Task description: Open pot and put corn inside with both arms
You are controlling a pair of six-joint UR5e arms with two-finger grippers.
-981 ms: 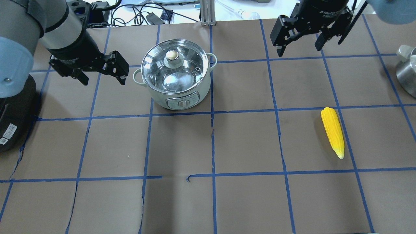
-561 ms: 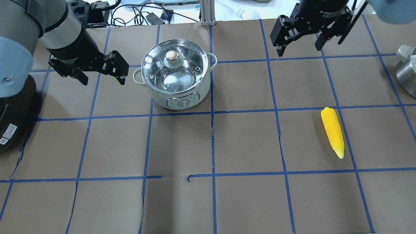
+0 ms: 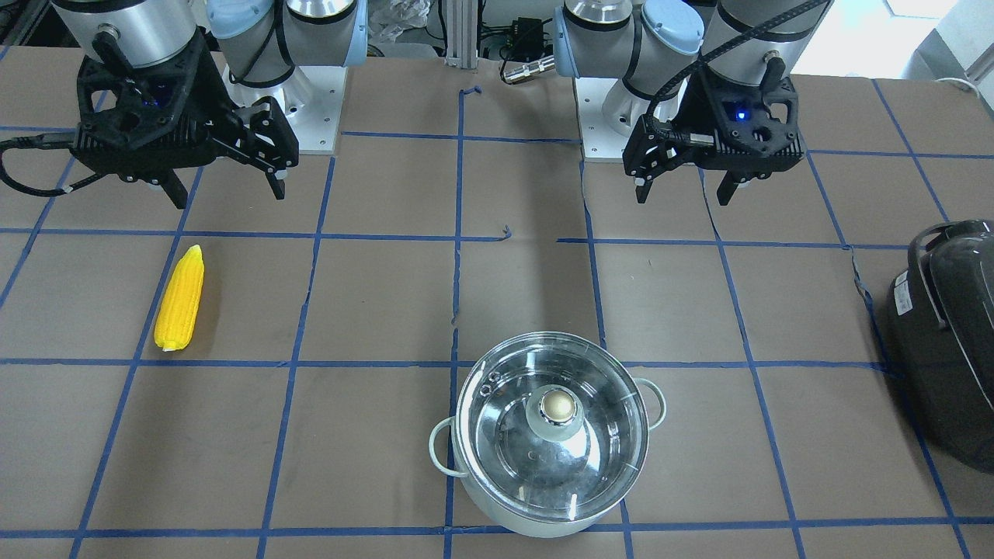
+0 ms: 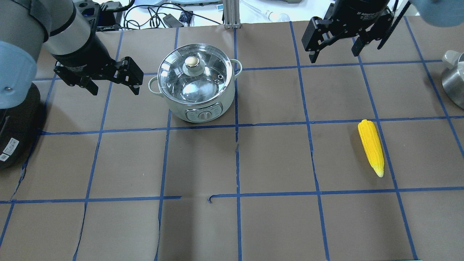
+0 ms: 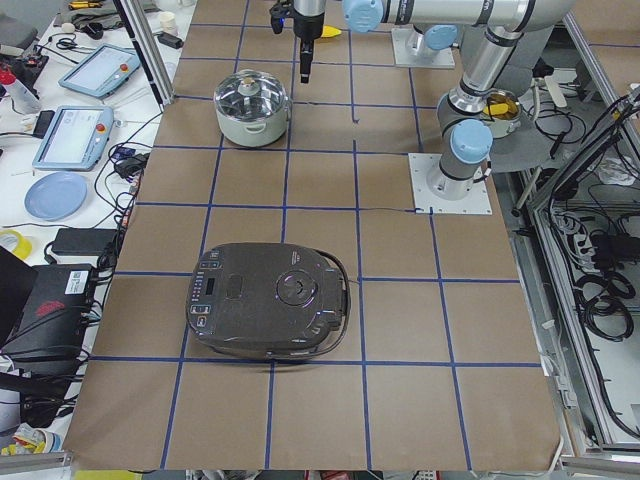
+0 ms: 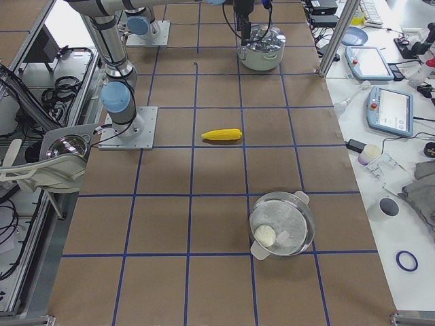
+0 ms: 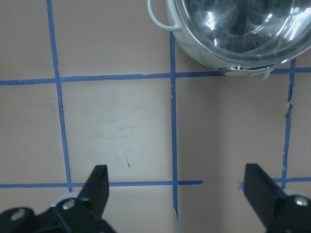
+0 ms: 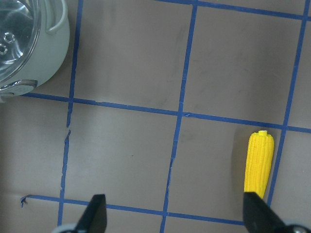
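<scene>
You are looking at a brown paper-covered table (image 4: 275, 159) marked into squares with blue tape (image 4: 238, 195), with both arms raised over it. The pot (image 4: 228, 98) sits on the half of the table far from the robot, a little to the robot's left of the centre line. It has a pale wall and two loop handles, and its control panel faces the robot. Its glass lid (image 4: 204, 88) is on, with the brass knob (image 4: 191, 61) upright in the middle. Your left gripper (image 4: 116, 92) hangs in the air on the robot's left of the pot, apart from it. Its wrist camera shows the two black fingers (image 7: 97, 187) spread wide with only bare table between them, and the pot at the top of that view. The corn (image 4: 371, 146) lies flat on the robot's right side, well apart from the pot, with its pointed end toward the robot and a tape line beside it. Your right gripper (image 4: 333, 57) is raised too and touches nothing, its jaws spread wide and empty. In its wrist view the corn lies near the right-hand finger (image 8: 260, 213). A large black appliance (image 3: 947, 349) sits at the table's end on the robot's left. A second pot (image 6: 282, 224), steel with a clear lid, sits at the end on the robot's right.
</scene>
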